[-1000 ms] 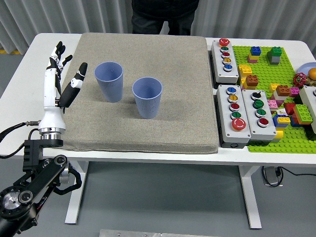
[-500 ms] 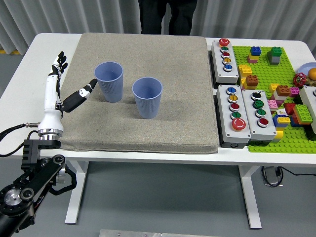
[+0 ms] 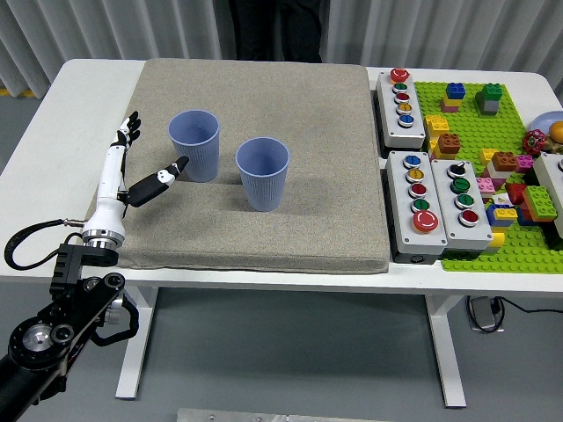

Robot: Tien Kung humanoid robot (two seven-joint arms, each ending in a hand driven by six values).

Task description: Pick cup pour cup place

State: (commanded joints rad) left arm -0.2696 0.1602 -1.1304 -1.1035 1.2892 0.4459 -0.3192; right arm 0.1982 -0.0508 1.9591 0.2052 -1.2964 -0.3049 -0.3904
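Cups (image 3: 195, 144) stand on grey mat (image 3: 299, 211) covering white table (image 3: 53, 132).

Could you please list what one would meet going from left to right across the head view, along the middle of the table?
Robot's left hand, open → left blue ribbed plastic cup → right blue ribbed plastic cup → grey button box with five coloured buttons → green building-brick baseplate.

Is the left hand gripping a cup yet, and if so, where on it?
No, nothing is held. The left hand is open beside the left cup, thumb tip close to its lower wall, fingers spread and not wrapped around it.
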